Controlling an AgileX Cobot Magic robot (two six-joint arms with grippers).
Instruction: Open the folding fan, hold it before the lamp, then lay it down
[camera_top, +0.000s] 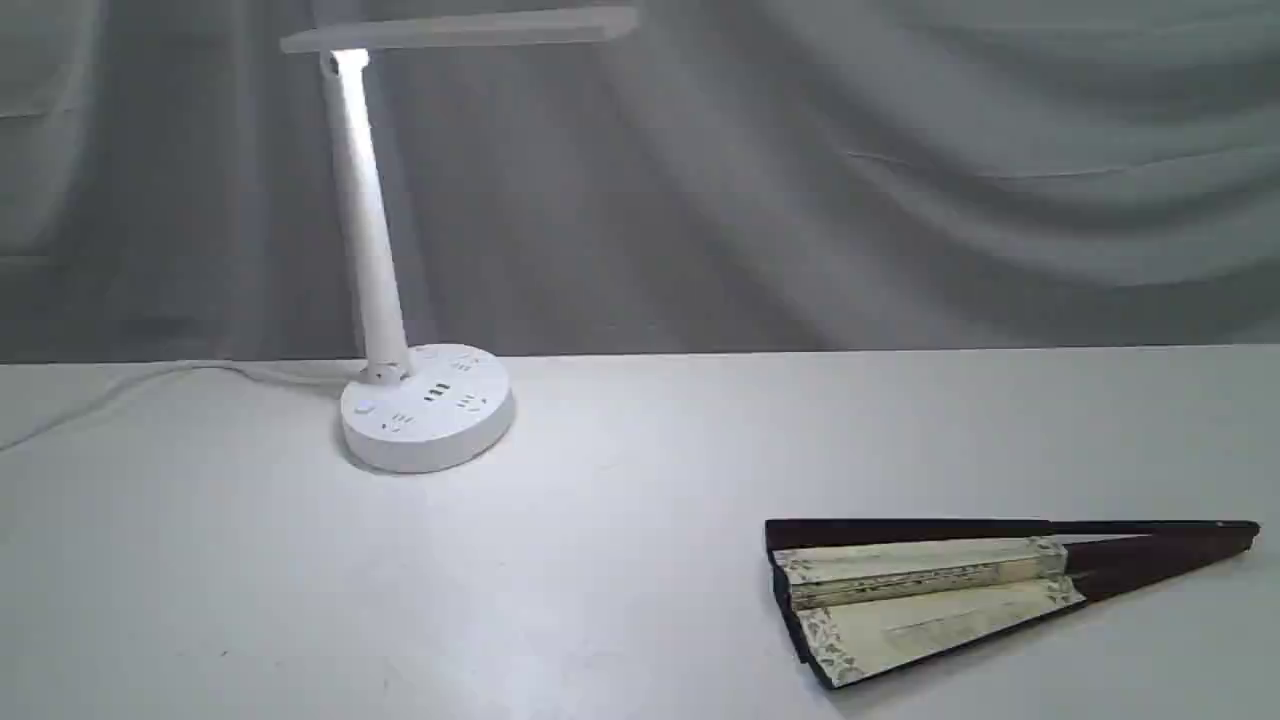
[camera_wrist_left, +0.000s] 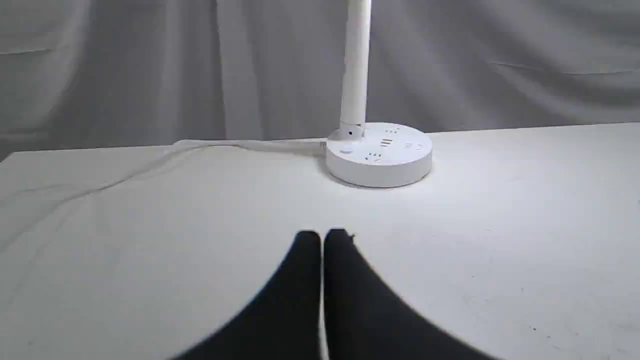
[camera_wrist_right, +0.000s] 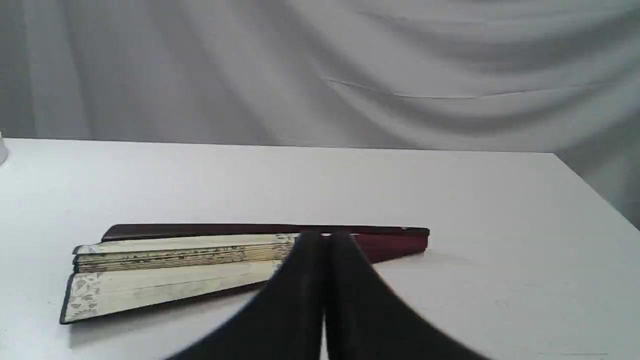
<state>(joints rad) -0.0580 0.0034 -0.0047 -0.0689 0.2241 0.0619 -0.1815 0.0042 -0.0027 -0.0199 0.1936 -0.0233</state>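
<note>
The left gripper (camera_wrist_left: 322, 239) was clenched, its two black fingers pressed tip to tip with nothing between them, and it hung above the bare white table (camera_wrist_left: 150, 260). Beyond its tips, well apart from them, stood the lamp (camera_wrist_left: 377, 155). The round white base sat on the table, sockets and buttons on its top, and the slim stem rose from the back edge of the base. A white cord (camera_wrist_left: 235, 145) ran from the base along the table's far edge.

The right gripper (camera_wrist_right: 327, 240) was likewise clenched and empty, fingers shut flat against each other. In its wrist view the tips overlapped the folding fan (camera_wrist_right: 175, 265), which lay flat on the table beyond them.

In the exterior view the folding fan (camera_top: 930, 600) rested at the front right of the table. It was only partly spread: a few cream pleats with a patterned border showed between the dark guards, and the maroon ribs ran together toward the right edge. The lamp (camera_top: 425, 405) stood at the back left, well apart from the fan. Its stem leaned slightly, the flat bar head was lit above, and a grey draped curtain (camera_top: 900, 180) hung behind.
</note>
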